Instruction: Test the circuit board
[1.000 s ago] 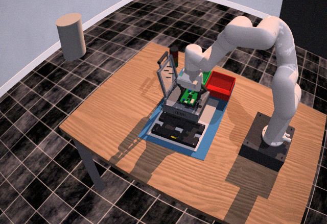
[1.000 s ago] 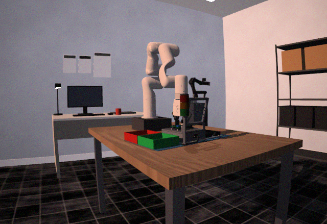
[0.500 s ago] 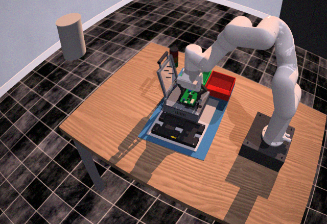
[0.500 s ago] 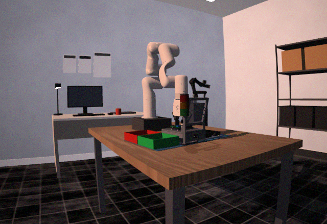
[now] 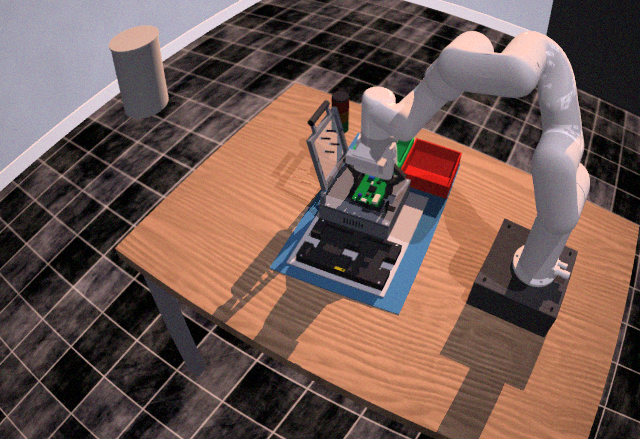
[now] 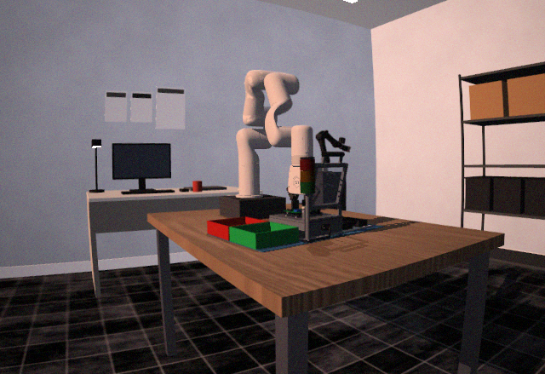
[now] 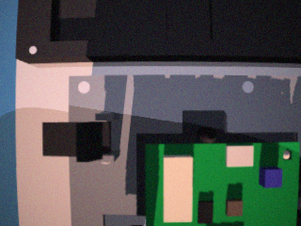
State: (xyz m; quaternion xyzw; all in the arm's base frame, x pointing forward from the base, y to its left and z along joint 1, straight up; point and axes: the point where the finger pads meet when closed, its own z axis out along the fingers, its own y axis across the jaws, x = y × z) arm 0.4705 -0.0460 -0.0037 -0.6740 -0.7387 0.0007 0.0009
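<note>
The circuit board (image 5: 369, 189) (image 7: 218, 179) is between my gripper's fingers (image 5: 370, 191) (image 6: 294, 209), component side up, over the tester bed. My gripper looks shut on it; the fingers do not show in the wrist view. Its white connector (image 7: 178, 188) is near the board's left edge there, facing a dark block (image 7: 58, 138); I cannot tell whether this is the post or the hook. A small bright spot shows at the board's upper right corner. The board hides the pins. The tester (image 5: 354, 219) (image 6: 281, 219) has its lid (image 5: 316, 165) raised.
The signal light (image 5: 340, 114) (image 6: 306, 176) looks unlit behind the lid. The green bin (image 5: 404, 151) (image 6: 264, 235) and red bin (image 5: 434, 186) (image 6: 217, 229) stand beyond the tester. The black-lined tray (image 5: 348, 256) is in front on the blue mat (image 5: 405, 289).
</note>
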